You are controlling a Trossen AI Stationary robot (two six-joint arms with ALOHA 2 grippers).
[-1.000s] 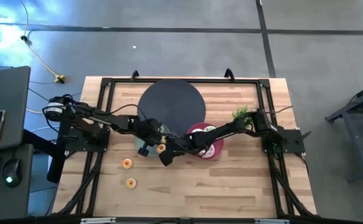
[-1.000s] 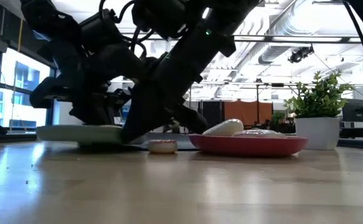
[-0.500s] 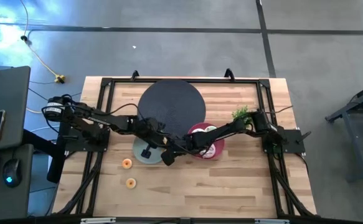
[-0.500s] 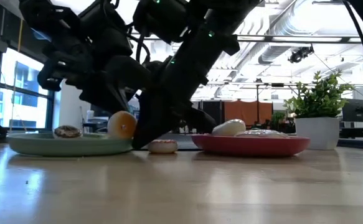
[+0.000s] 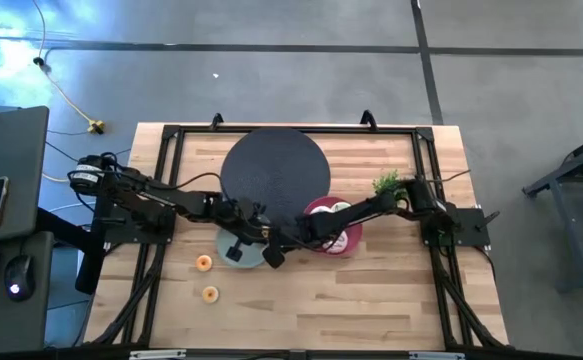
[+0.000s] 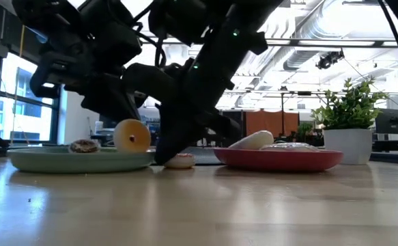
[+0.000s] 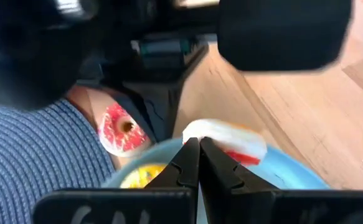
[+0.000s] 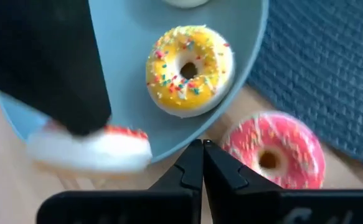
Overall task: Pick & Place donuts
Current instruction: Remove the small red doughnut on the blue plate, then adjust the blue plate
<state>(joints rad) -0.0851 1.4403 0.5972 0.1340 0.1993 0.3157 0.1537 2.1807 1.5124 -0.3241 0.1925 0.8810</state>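
A grey-green plate lies left of the table's middle. On it lies a yellow sprinkled donut, and over the plate hangs a white donut with red icing, on its edge. A pink donut lies on the table just off the plate's rim. My left gripper is shut, its tips at the white donut. My right gripper is shut, its tips at the plate's rim between the yellow and the pink donut. My left gripper's shut fingertips come from above at the white donut's upper edge. The donut hangs on edge from them, over the plate. My right gripper's shut tips stand at the plate's rim; whether they touch it cannot be told.
A pink plate with white donuts lies right of the grey-green one. A dark round mat lies behind them, a potted plant at the right. Two tiny orange donuts lie nearer the front edge.
The grey-green plate has slid a little toward the table's near edge and shows more fully. The left arm has lifted off the plate in the low view, and the donut hanging on edge has come into sight under it. Both grippers stay close together over the plate's right rim.
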